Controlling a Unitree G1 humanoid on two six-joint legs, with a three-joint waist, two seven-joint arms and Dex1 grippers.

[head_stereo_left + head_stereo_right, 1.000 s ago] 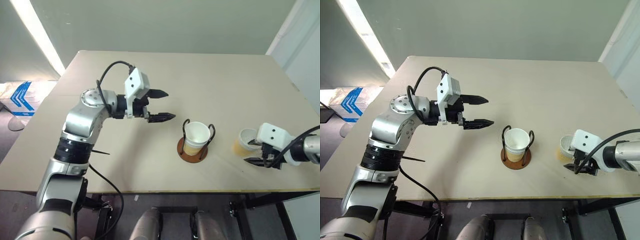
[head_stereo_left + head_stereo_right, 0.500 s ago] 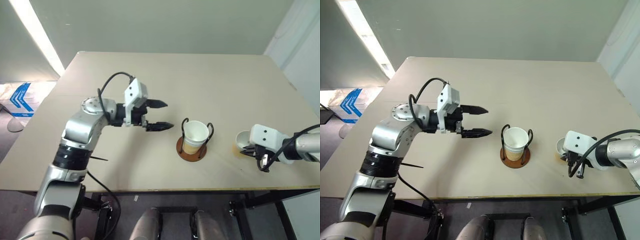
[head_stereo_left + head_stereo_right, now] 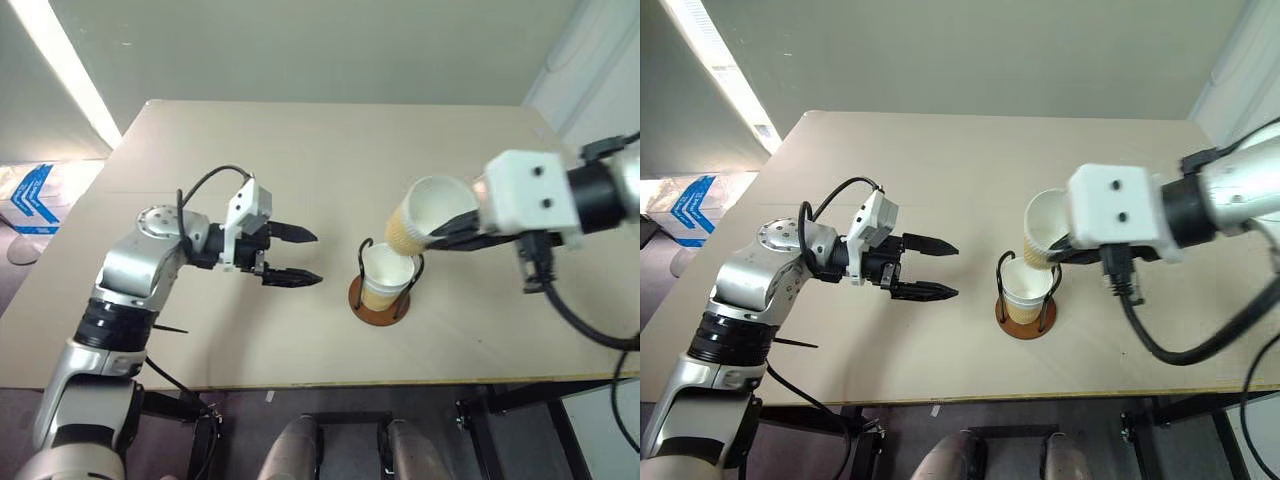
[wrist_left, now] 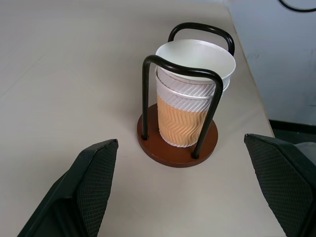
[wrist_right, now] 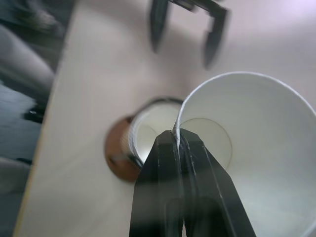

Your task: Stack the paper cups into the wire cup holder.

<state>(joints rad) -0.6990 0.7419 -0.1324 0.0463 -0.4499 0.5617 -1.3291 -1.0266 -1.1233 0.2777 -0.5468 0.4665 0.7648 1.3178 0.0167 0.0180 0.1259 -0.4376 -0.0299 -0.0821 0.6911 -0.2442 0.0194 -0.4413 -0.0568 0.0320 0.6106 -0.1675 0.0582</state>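
The wire cup holder (image 3: 377, 303) stands on the table in front of me, its brown disc base (image 4: 175, 154) carrying two black wire loops. Two nested paper cups (image 4: 190, 94) sit inside it. A third paper cup (image 3: 424, 212) hangs tilted just above and to the right of the holder. My right gripper (image 3: 440, 234) is shut on this cup's rim (image 5: 187, 106), one finger inside and one outside. To the left of the holder, my left gripper (image 3: 317, 258) is open and pointing at it, with nothing between its fingers (image 4: 94, 182).
The beige table (image 3: 300, 150) has bare room all round the holder. Its front edge runs close below the holder. On the floor off the table's left side lies a white box with blue marks (image 3: 30, 190).
My right gripper shut on the cup at the table's right, lifted it and carried it left to above the holder. My left gripper drew back and down a little, still open.
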